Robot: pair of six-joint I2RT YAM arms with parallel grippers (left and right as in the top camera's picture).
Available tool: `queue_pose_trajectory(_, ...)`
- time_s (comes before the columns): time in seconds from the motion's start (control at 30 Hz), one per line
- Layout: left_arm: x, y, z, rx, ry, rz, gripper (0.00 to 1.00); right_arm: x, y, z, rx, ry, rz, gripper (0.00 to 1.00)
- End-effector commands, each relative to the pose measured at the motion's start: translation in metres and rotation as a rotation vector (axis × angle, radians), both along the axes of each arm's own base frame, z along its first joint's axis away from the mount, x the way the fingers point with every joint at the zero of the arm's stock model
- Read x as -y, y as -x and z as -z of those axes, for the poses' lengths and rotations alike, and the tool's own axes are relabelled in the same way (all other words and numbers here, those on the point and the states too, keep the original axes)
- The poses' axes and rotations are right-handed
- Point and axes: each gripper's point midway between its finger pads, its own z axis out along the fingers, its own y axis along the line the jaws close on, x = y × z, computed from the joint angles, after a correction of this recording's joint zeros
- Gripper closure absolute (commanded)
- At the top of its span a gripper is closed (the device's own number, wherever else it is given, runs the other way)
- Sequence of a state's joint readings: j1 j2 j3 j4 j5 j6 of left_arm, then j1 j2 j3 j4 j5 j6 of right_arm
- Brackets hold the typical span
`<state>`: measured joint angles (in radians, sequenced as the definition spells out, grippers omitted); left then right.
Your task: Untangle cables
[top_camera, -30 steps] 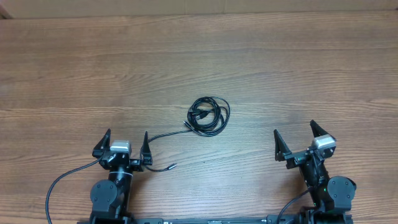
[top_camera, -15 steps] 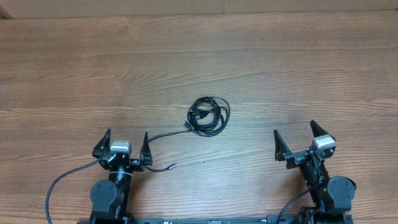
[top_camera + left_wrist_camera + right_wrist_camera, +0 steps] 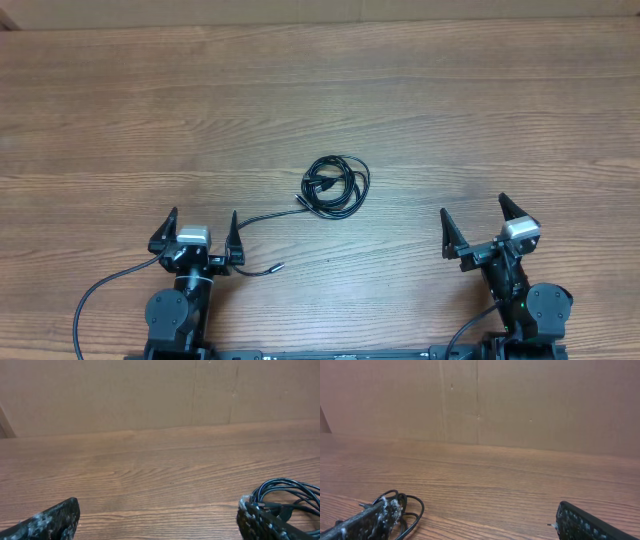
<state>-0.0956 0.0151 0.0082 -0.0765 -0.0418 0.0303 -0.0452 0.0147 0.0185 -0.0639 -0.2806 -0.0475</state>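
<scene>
The cables (image 3: 337, 186) lie as one tangled black coil at the table's centre. A loose strand runs from the coil toward my left gripper, and a plug tip (image 3: 277, 268) lies just right of that gripper. The coil also shows at the right edge of the left wrist view (image 3: 289, 494) and at the lower left of the right wrist view (image 3: 406, 508). My left gripper (image 3: 196, 232) is open and empty, near the front edge. My right gripper (image 3: 474, 218) is open and empty, at the front right, well apart from the coil.
The wooden table (image 3: 320, 90) stretches back to a brown cardboard wall (image 3: 150, 390). Thick black arm wiring (image 3: 95, 295) loops at the front left beside the left arm's base.
</scene>
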Motion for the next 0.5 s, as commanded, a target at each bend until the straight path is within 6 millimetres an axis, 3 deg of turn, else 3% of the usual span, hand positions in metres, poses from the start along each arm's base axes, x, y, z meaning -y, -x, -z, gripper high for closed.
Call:
queue_pose_trajectory(0.0,0.0,0.0,-0.002,0.012,-0.004,0.001,0.0,0.001,0.0,0.002,0.003,-0.006,0.008,0.0)
queue_pose_trajectory(0.17,0.045,0.008,-0.021,0.075,0.083,0.267,0.01,0.001,0.0,0.002,0.003,-0.006,0.008,0.0)
queue_pose_trajectory(0.27,0.08,0.026,-0.043,0.163,0.074,0.495,0.01,-0.005,0.002,-0.007,0.037,-0.013,-0.028,0.0)
queue_pose_trajectory(0.37,0.092,0.039,-0.068,0.264,0.052,0.589,0.01,-0.042,0.017,-0.001,-0.045,-0.15,-0.262,0.0)
queue_pose_trajectory(0.47,0.096,0.05,-0.097,0.312,0.061,0.622,0.0,-0.083,0.05,-0.001,-0.203,-0.36,-0.565,0.0)
